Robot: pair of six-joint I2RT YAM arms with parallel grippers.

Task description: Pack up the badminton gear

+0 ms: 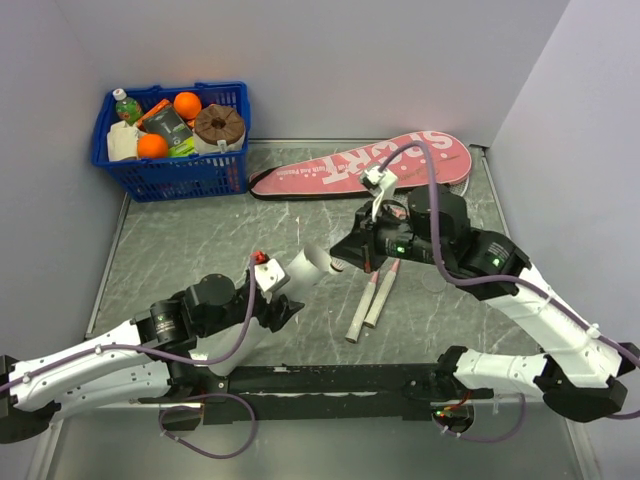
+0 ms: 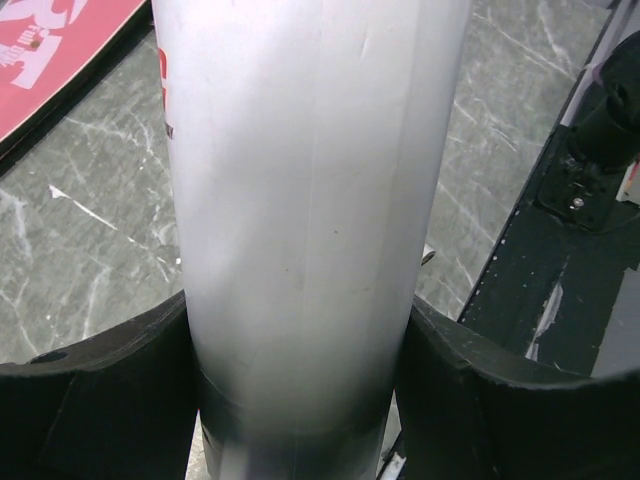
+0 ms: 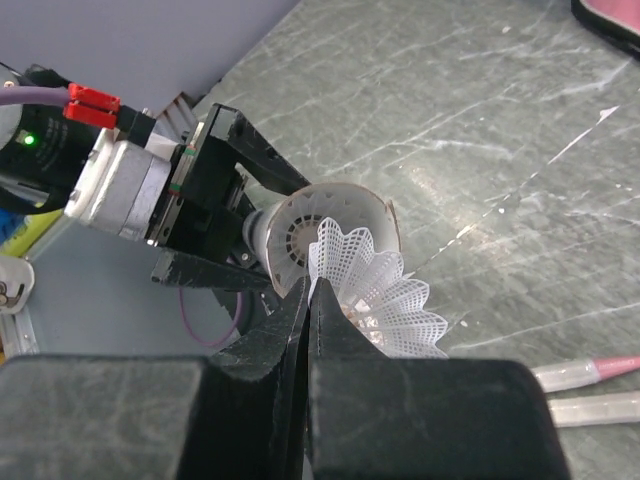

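White shuttlecock (image 3: 385, 300) pinched in right fingers (image 3: 265, 350), plain only wrist-side; left fingers (image 2: 100, 375) clamp tube (image 2: 310, 200).

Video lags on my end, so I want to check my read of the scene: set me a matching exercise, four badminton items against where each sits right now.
Things:
1. long white tube
2. shuttlecock
3. pink case
4. racket handles

Places:
A. flat along the far edge of the table
B. pinched in the right gripper, at the tube's open mouth
C. clamped in the left gripper
D. lying side by side mid-table

Pairs: 1-C, 2-B, 3-A, 4-D
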